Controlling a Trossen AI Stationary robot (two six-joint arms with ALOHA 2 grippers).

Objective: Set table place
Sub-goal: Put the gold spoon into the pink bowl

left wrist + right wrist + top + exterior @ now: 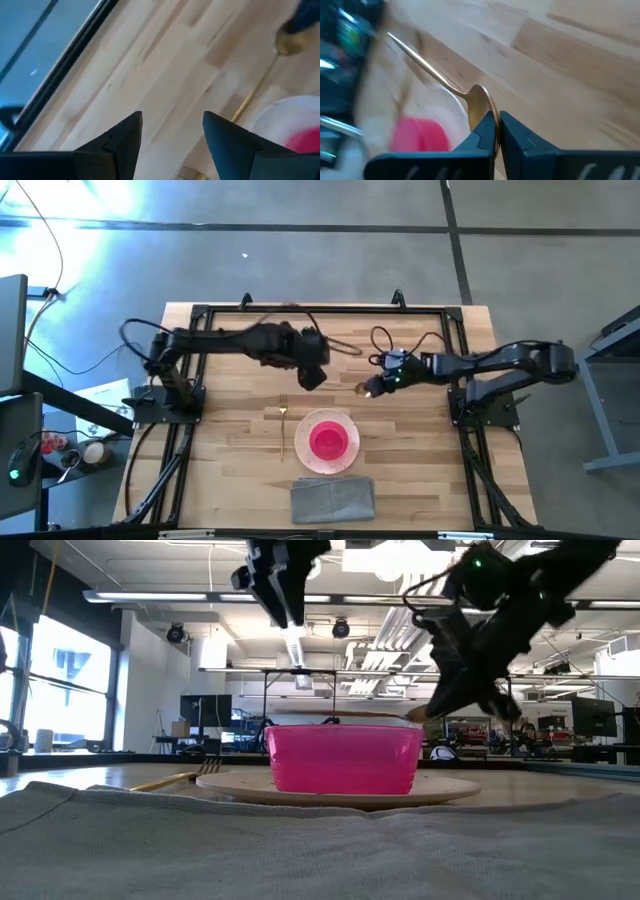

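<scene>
From above, you see the light wood table point(230, 460) with its black rail frame on a grey concrete floor. Take the speckled plate point(303, 452) as your landmark: the pink bowl point(332, 440) sits on it, the gold fork point(283, 432) lies just beside its left edge, and the grey folded cloth point(333, 499) lies just beside it towards the table's near edge. The right gripper point(368, 389) hangs beyond the plate's far right edge, pinching the gold spoon point(361, 389). The left gripper point(311, 377) hovers beyond the plate's far edge.

At table height, your plate point(440, 788) carries the bowl point(343, 757); the fork point(178, 778) lies to its left, and both arms hang above it before an open workshop.

Your left wrist camera shows the fingers point(122, 136) spread apart above bare wood, with the plate's rim point(270, 112) near.

Your right wrist camera shows the fingers point(482, 131) pressed on the spoon point(478, 103) at its bowl end, the handle running off over the plate point(451, 105).
</scene>
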